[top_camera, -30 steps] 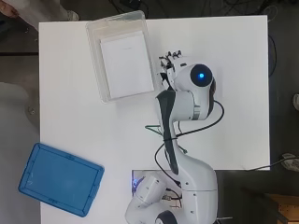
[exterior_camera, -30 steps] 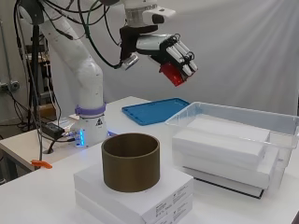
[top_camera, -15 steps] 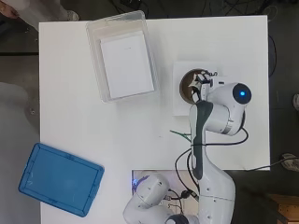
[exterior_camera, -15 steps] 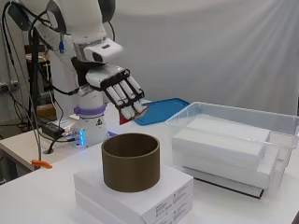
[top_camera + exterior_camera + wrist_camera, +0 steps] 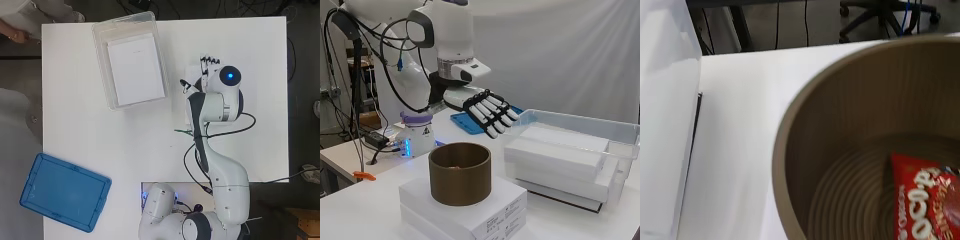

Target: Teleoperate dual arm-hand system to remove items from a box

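the hand [image 5: 489,113] hovers with fingers straight above the brown tub [image 5: 460,173], where the red packet [image 5: 925,200] lies at the bottom. best to move the empty hand away, clearing the rim.

White worktop [image 5: 100,130] on a dark floor [image 5: 20,70]; pale grey curtain [image 5: 560,55] fills the side view's background; office chair base [image 5: 885,15] at the wrist view's upper right.

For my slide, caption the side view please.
Open hand hovers above a brown tub on white boxes.
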You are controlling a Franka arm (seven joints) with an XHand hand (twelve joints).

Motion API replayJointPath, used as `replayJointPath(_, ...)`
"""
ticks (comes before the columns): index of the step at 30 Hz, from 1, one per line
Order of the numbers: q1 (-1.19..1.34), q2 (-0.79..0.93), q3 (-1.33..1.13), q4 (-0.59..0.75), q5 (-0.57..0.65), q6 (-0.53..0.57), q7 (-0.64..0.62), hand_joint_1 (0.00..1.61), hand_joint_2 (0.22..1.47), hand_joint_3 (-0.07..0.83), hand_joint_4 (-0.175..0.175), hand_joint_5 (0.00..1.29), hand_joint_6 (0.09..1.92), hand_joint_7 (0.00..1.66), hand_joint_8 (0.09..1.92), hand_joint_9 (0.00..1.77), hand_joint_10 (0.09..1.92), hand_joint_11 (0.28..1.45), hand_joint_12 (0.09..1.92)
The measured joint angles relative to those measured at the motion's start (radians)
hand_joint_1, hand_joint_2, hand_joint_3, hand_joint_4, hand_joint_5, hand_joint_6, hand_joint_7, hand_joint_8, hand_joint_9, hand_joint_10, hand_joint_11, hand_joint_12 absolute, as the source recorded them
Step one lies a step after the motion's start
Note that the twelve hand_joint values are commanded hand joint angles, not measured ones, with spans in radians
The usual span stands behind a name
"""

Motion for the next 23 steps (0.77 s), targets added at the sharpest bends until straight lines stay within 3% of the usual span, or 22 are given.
replayJointPath(3, -0.052, -0.013, 0.14, -0.024, -0.063, 0.019, 0.028, 0.0, 0.89, 0.0, 0.007, 0.28, 0.09, 0.4, 0.09, 0.5, 0.09, 0.53, 0.09)
replayJointPath(5, -0.086, -0.023, 0.238, -0.029, -0.068, 0.013, 0.041, 0.0, 0.9, -0.002, 0.016, 0.35, 0.09, 0.54, 0.09, 0.62, 0.09, 0.61, 0.09)
replayJointPath(8, -0.159, -0.051, 0.429, -0.064, -0.07, 0.002, 0.09, 0.0, 0.87, -0.005, 0.036, 0.39, 0.09, 0.61, 0.09, 0.68, 0.09, 0.65, 0.09)
replayJointPath(16, -0.345, -0.131, 0.936, -0.136, 0.053, -0.121, 0.195, 0.0, 0.86, -0.001, 0.035, 0.35, 0.09, 0.58, 0.09, 0.64, 0.09, 0.63, 0.09)
replayJointPath(23, -0.501, -0.216, 1.035, -0.169, 0.186, -0.218, 0.202, 0.0, 0.88, 0.005, 0.034, 0.23, 0.09, 0.48, 0.09, 0.55, 0.09, 0.59, 0.09)
